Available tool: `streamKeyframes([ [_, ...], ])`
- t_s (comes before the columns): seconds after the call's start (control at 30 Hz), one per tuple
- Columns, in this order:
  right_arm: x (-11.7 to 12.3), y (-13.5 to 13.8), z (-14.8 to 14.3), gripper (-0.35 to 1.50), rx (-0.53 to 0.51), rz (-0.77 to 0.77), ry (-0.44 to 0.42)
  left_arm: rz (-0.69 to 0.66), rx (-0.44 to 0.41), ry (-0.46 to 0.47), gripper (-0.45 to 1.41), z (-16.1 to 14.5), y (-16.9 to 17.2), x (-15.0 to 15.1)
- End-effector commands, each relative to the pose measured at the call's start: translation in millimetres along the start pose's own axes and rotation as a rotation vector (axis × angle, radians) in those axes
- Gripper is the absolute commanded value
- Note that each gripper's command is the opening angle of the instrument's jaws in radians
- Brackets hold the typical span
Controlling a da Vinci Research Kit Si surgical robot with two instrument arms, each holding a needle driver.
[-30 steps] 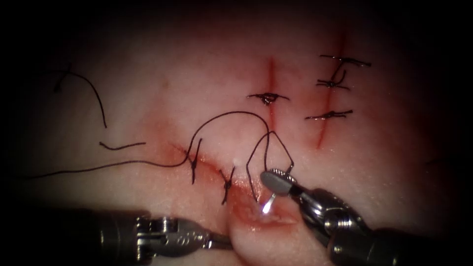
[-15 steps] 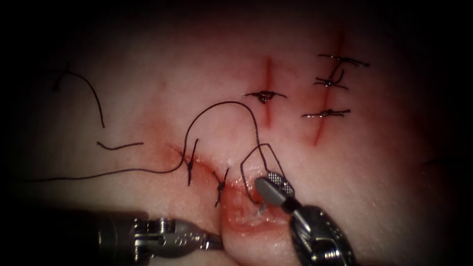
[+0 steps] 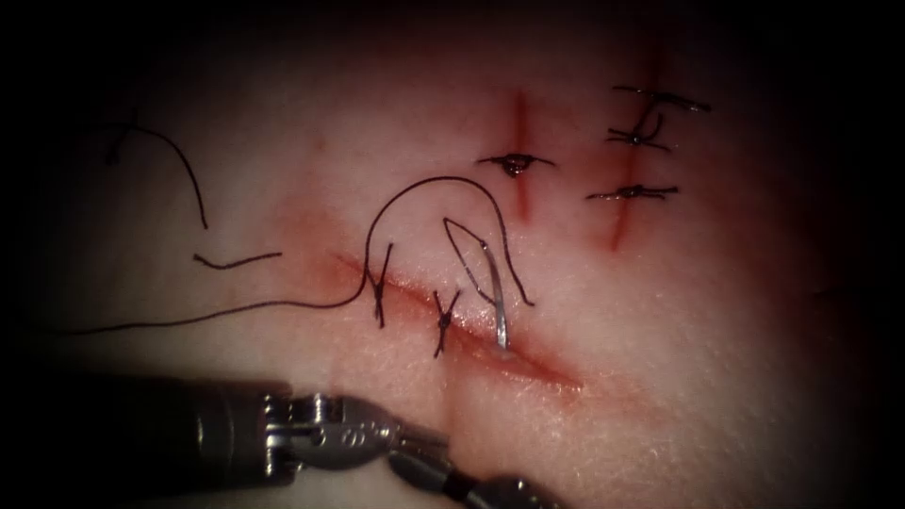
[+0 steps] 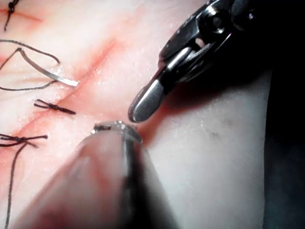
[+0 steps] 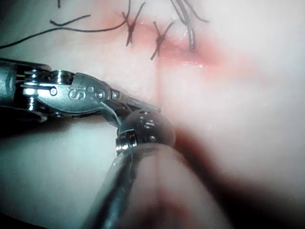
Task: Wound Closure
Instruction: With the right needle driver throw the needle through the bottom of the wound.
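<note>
1. We hold nothing: left tool (image 3: 415, 451) and right tool (image 4: 147, 101) jaws together.
2. Needle (image 3: 497, 306) stands in the cut (image 3: 528, 363), beyond our jaws.
3. Two stitches (image 3: 441, 322) placed; right end unclosed.

We're counting one needle (image 3: 497, 300), one long thread (image 3: 283, 306), two loose thread ends (image 3: 236, 259), and two tools (image 3: 330, 443) down front. We're seeing three cuts (image 3: 528, 363) in the tissue (image 3: 735, 311); stitches: two (image 3: 443, 322), one (image 3: 514, 163), three (image 3: 632, 192).
</note>
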Motion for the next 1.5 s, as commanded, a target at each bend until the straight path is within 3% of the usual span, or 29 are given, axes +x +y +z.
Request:
streamKeyframes([
  [0.03,0.8,0.0,0.6,-0.35,0.018,0.010,0.009,0.001,-0.001,0.000,-0.15,0.7,0.2,-0.2],
  [0.1,1.6,-0.1,0.4,0.12,0.028,-0.007,0.015,0.001,-0.002,0.000,-0.15,0.6,0.3,-0.3],
  [0.17,2.4,-0.2,0.1,0.31,0.046,-0.048,0.032,0.002,-0.003,0.000,-0.15,0.5,0.3,-0.4],
  [0.23,3.1,-0.1,-0.4,0.31,0.058,-0.107,0.041,0.002,-0.005,-0.002,-0.15,0.5,0.2,-0.3],
  [0.27,4.2,0.0,-0.9,0.49,0.058,-0.148,0.036,-0.001,0.004,0.013,-0.10,0.5,0.2,-0.2],
  [0.37,6.4,0.0,-1.6,0.61,0.057,-0.209,0.033,-0.004,0.017,0.036,-0.03,0.5,0.2,-0.2],
  [0.5,9.7,-0.3,-1.7,1.10,0.042,-0.239,0.034,-0.006,0.020,0.037,-0.03,0.5,0.2,-0.2],
  [0.57,11.1,0.0,-1.1,0.94,0.068,-0.233,0.004,-0.007,0.027,0.044,-0.03,0.7,0.2,-0.1],
  [1.1,14.3,6.3,3.2,0.94,-0.045,-0.259,-0.130,-0.006,0.031,0.043,-0.01,0.7,0.5,-0.4],
  [1.5,15.5,7.6,5.7,0.94,-0.112,-0.347,-0.147,-0.006,0.034,0.041,-0.01,0.8,0.8,-0.5],
])
